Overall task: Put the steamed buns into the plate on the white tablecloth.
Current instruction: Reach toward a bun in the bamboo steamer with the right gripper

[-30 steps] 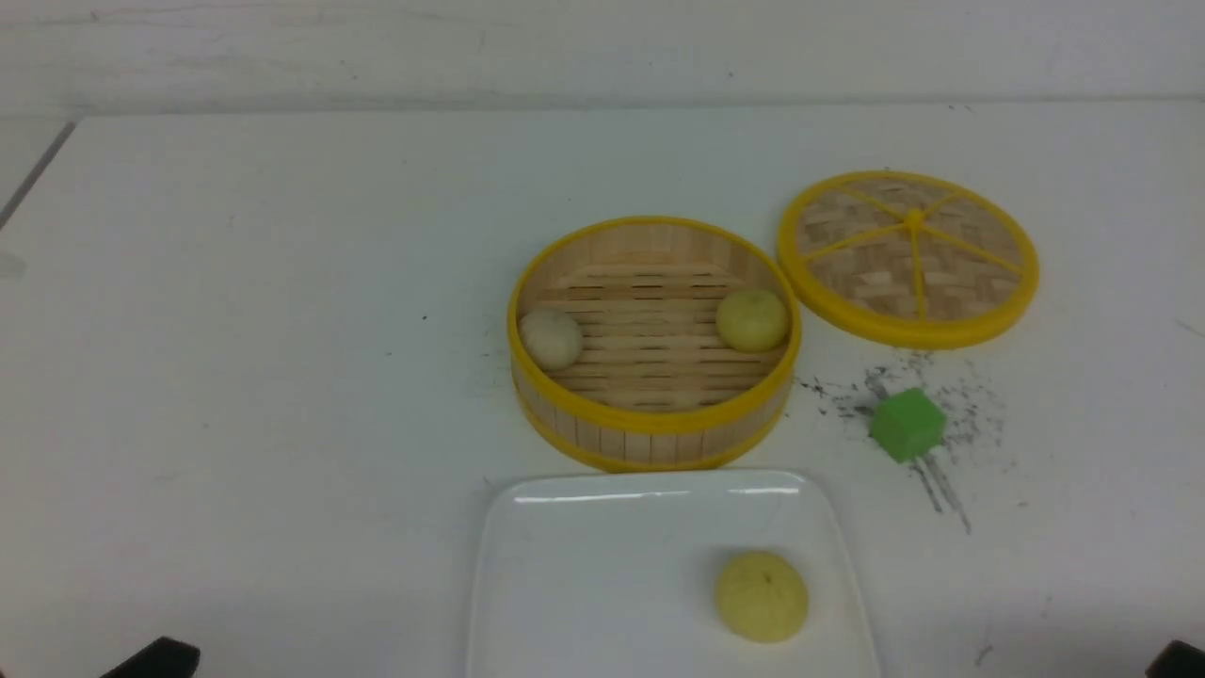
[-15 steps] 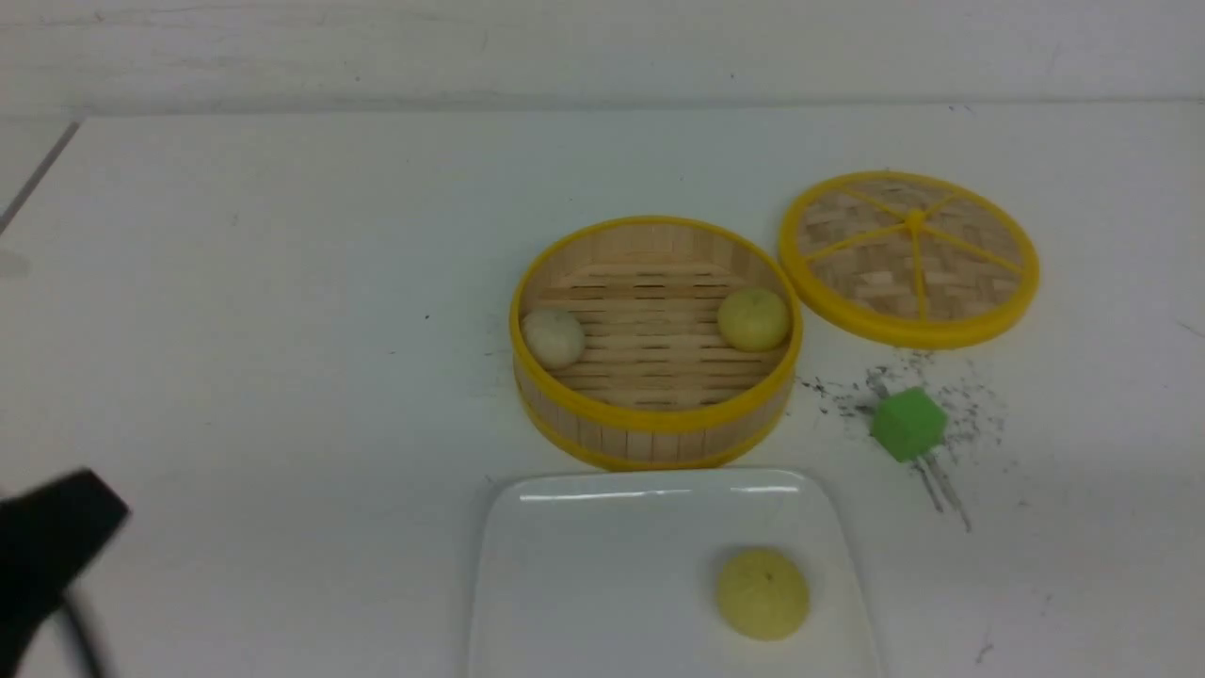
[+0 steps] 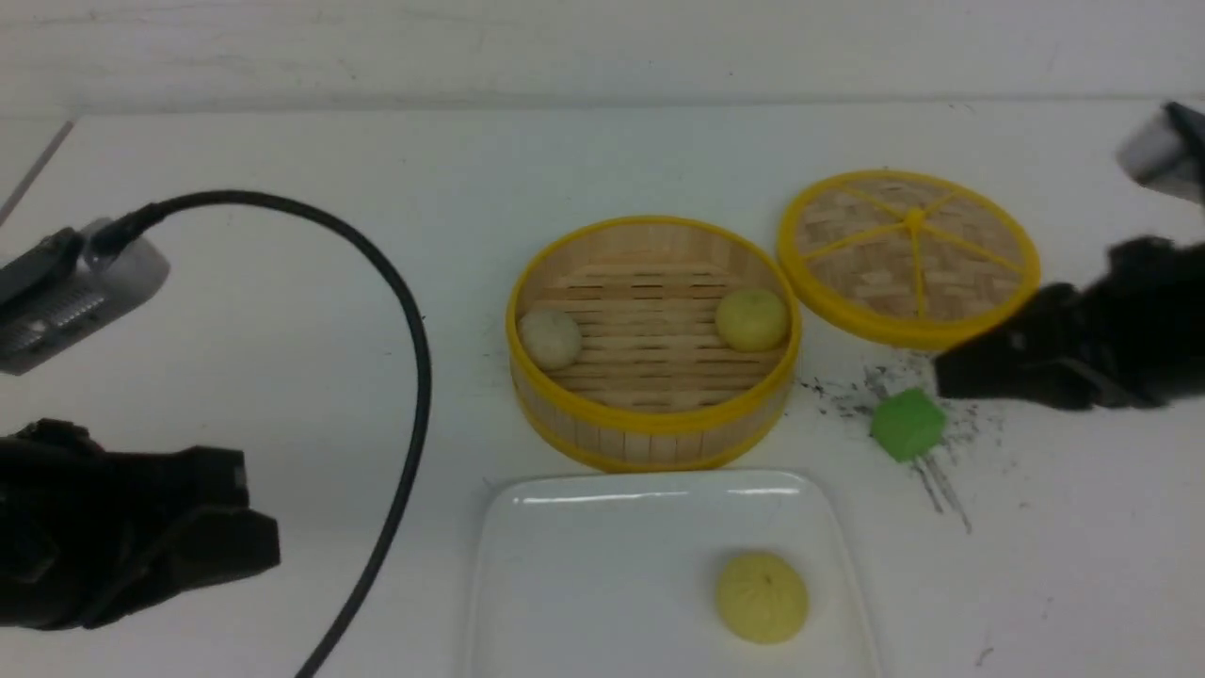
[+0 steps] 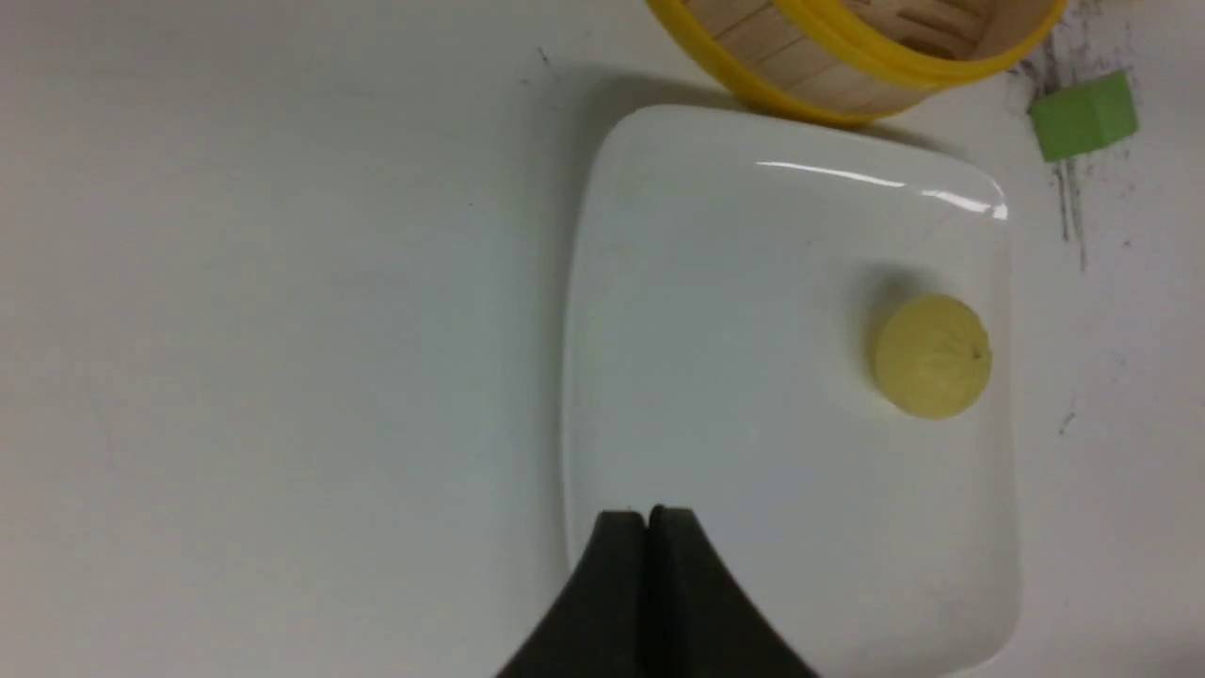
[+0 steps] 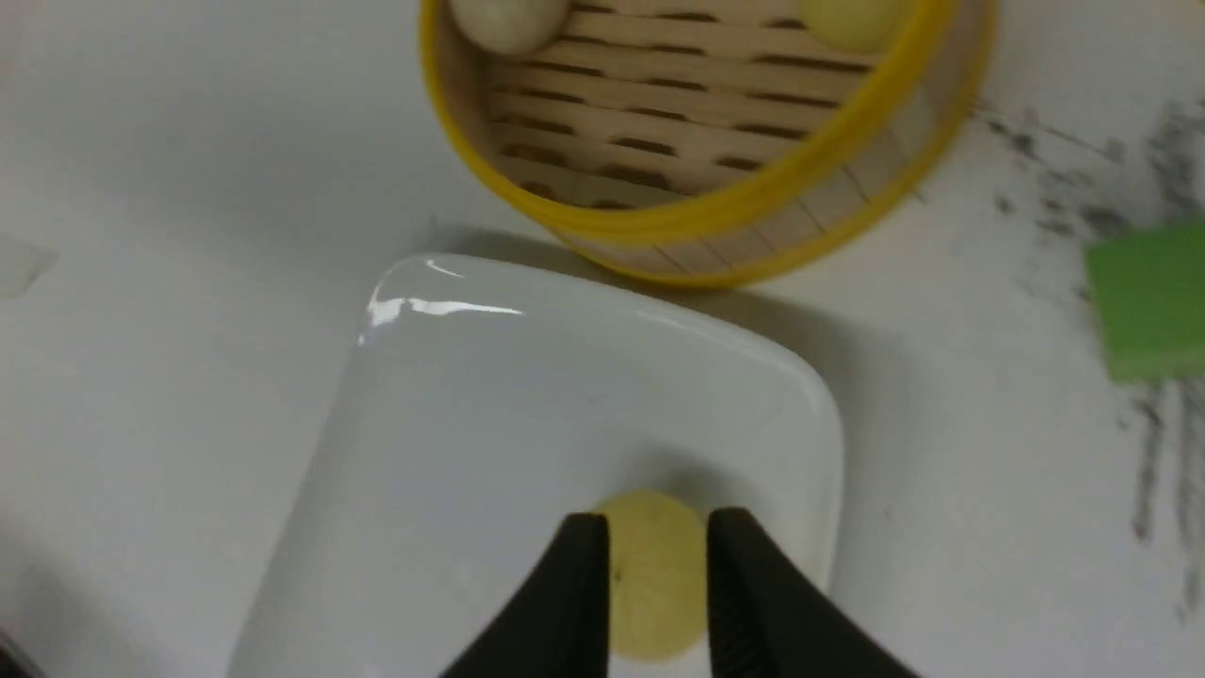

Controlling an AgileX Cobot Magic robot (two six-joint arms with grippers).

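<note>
One pale yellow steamed bun (image 3: 761,596) lies on the white plate (image 3: 602,565) at the front of the white tablecloth (image 3: 659,151). An off-white bun (image 3: 551,337) and a second yellow bun (image 3: 751,318) sit in the bamboo steamer (image 3: 650,424). My left gripper (image 3: 268,541) is shut and empty, left of the plate; in the left wrist view its tips (image 4: 648,516) hang over the plate (image 4: 678,282). My right gripper (image 3: 941,377) hovers near the green cube, slightly open and empty. In the right wrist view (image 5: 657,529) the plate's bun (image 5: 654,574) shows through the gap, far below.
A green cube (image 3: 907,424) lies on dark scuffs right of the steamer. The round woven lid (image 3: 908,256) lies at the back right. A black cable (image 3: 405,320) arcs from the left wrist camera over the left side of the cloth.
Both arms have come into the front view, the left from the lower left with its cable, the right from the right edge toward the cube. Buns, plate and steamer have not moved.
</note>
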